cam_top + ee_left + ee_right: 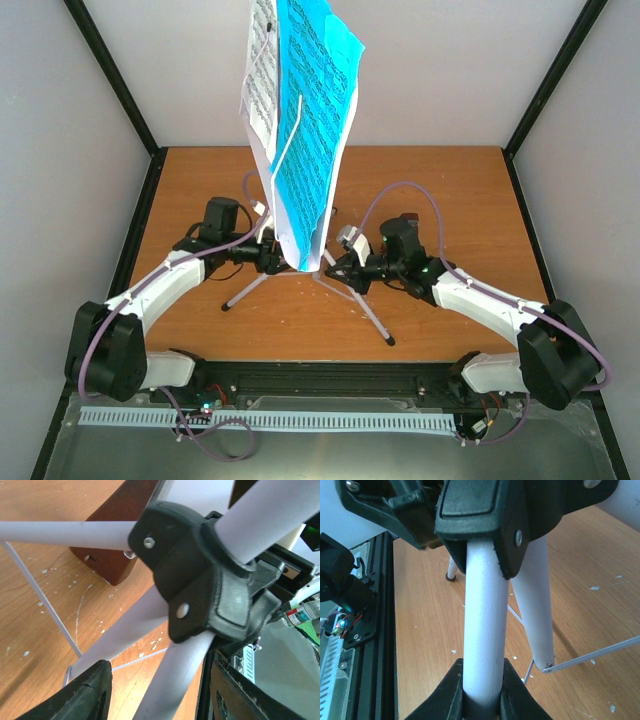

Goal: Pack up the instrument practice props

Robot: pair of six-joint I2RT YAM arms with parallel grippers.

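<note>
Both arms were bent in low toward the middle of the counter (pixel 450 200), wrists nearly meeting at the foot of the music stand (pixel 200 580). It stood upright on its legs there, with the blue sheet (pixel 315 110) and white sheet (pixel 262 70) up on its desk. The right tool (pixel 482 695) was clenched on one white tube just under the black hub. The left tool (pixel 160 702) sat released, fingers either side of a leg, not touching it. The brown metronome (pixel 112 555) sat on the counter just behind the legs.
</note>
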